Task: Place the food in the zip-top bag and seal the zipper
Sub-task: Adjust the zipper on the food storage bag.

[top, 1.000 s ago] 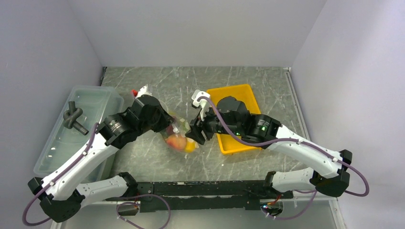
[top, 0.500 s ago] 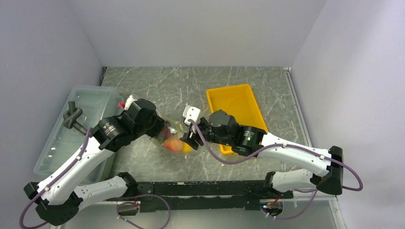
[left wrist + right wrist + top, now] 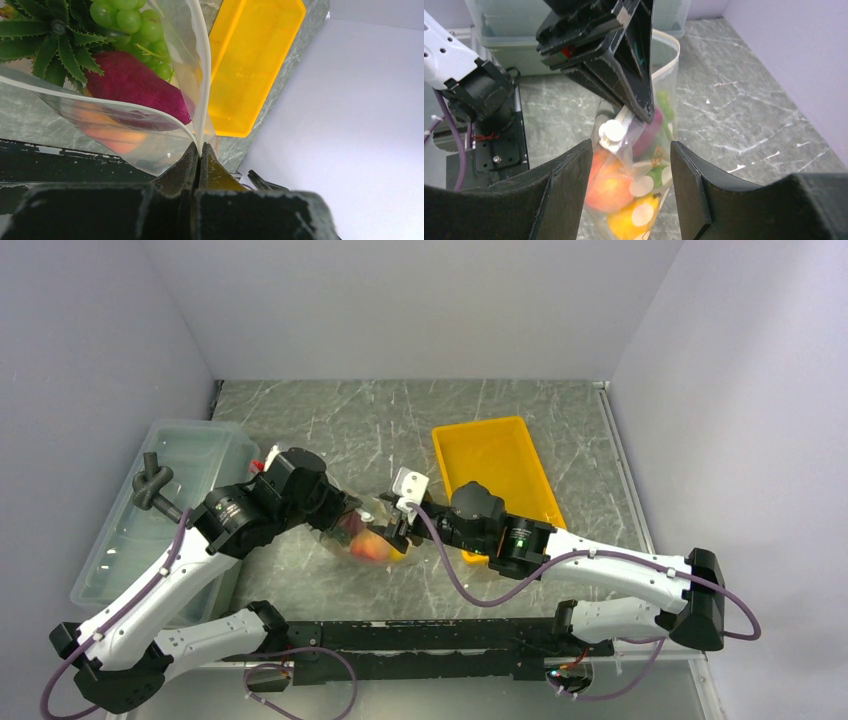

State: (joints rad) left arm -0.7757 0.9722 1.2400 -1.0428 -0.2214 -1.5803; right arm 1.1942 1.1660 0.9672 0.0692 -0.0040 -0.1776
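Note:
The zip-top bag (image 3: 368, 538) hangs just above the table, between the two arms. My left gripper (image 3: 201, 146) is shut on one end of the zipper (image 3: 204, 75). From that pinch the two whitish strips spread apart, so the mouth gapes. Inside lie the food pieces: green grapes (image 3: 132, 22), a dark red-purple piece (image 3: 135, 85), the pineapple's spiky crown (image 3: 45, 40) and a peach-coloured fruit (image 3: 610, 192). My right gripper (image 3: 630, 185) is open, its fingers (image 3: 569, 185) up near the bag's zipper end without touching it.
The yellow tray (image 3: 500, 455) lies right of the bag, partly under my right arm. A translucent lidded bin (image 3: 190, 470) with a dark knotted thing on it stands at the left. The arms' black base rail (image 3: 430, 635) runs along the near edge.
My right gripper has come left and lower until its open fingers are near the bag. The left gripper, still holding the bag, has shifted slightly toward the near edge.

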